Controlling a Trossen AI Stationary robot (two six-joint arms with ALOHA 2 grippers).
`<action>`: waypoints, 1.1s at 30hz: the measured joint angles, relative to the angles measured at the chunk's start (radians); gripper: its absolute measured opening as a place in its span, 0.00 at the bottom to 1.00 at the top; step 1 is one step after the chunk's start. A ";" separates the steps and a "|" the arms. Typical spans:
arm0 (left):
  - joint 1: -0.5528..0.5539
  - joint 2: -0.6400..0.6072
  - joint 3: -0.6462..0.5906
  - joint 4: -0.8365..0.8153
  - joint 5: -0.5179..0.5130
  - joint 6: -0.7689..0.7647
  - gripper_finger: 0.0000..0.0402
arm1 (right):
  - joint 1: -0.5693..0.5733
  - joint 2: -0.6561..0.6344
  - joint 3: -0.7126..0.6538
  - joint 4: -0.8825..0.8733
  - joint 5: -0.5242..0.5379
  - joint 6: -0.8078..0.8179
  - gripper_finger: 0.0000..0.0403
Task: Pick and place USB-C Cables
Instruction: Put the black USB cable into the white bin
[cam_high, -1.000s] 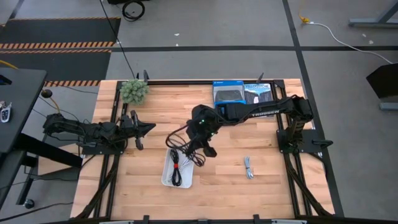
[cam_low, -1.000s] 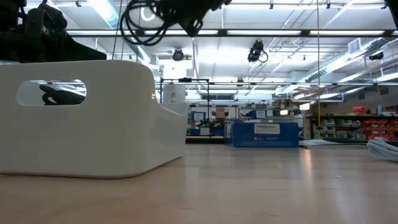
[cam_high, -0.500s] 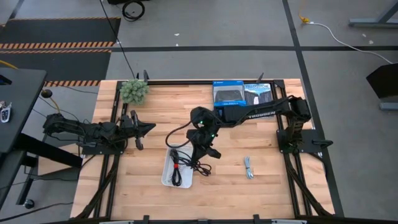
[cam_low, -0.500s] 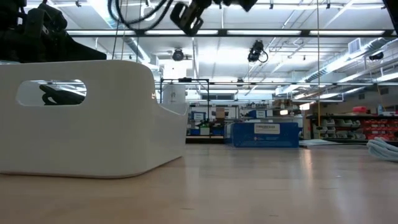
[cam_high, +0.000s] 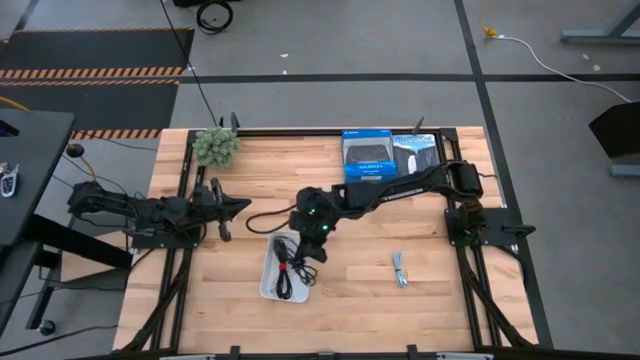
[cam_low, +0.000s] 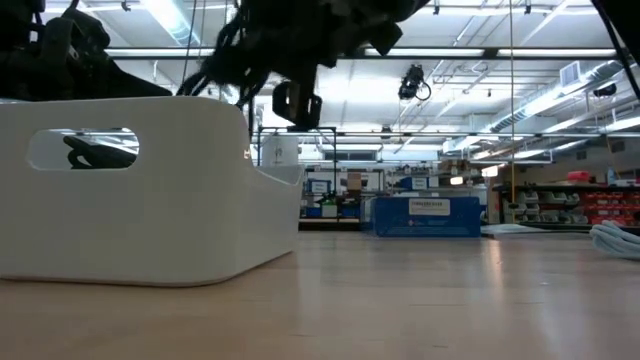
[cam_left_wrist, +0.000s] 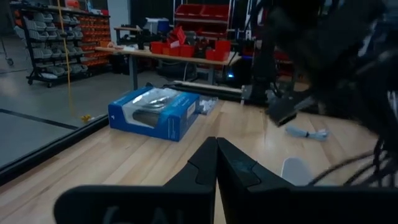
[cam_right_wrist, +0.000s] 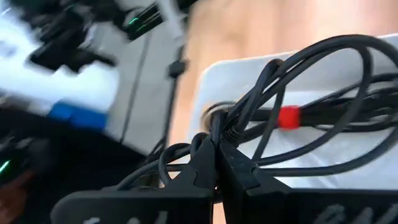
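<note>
My right gripper (cam_high: 311, 238) hangs over the far end of the white tray (cam_high: 268, 288), shut on a loose black cable (cam_high: 268, 216). In the right wrist view its fingers (cam_right_wrist: 205, 171) are closed, with black loops (cam_right_wrist: 323, 81) spreading over the tray (cam_right_wrist: 373, 155). A black cable with a red band (cam_high: 283, 266) lies inside the tray; the red band (cam_right_wrist: 288, 116) shows below the loops. The pale blue-grey cable (cam_high: 400, 268) lies on the wood to the right of the tray. A white cable shows on the floor beyond the table. My left gripper (cam_high: 238, 206) waits shut at the table's left. My right gripper pinches the black cable between its two shut fingers where several strands bunch together (cam_right_wrist: 219, 127), coming from above and pointing down. The loops hang slack from the fingers over the tray, and one strand (cam_high: 262, 215) trails toward the table's left. A connector (cam_low: 297, 103) dangles above the tray rim.
Two retail boxes, blue (cam_high: 368, 152) and black (cam_high: 416, 150), lie at the far edge. A green plant-like ball (cam_high: 216, 146) sits at the far left corner. The tray's tall wall (cam_low: 130, 190) fills the low view's left. Bare wood lies between the tray and the pale cable.
My right gripper has swung toward the table's left and come down over the tray's far end, carrying the black cable. The loops, first high above the tray, now hang at its rim. The gripper stayed shut on the cable.
</note>
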 joint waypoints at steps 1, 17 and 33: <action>0.000 0.004 0.000 0.002 -0.002 0.000 0.03 | 0.002 0.003 0.000 0.010 0.047 0.016 0.02; 0.000 0.012 0.000 -0.002 -0.001 0.000 0.03 | 0.031 0.034 0.001 -0.044 0.155 -0.045 0.02; 0.000 0.012 0.000 -0.001 -0.001 0.000 0.03 | 0.049 0.080 0.001 -0.054 0.334 0.152 0.04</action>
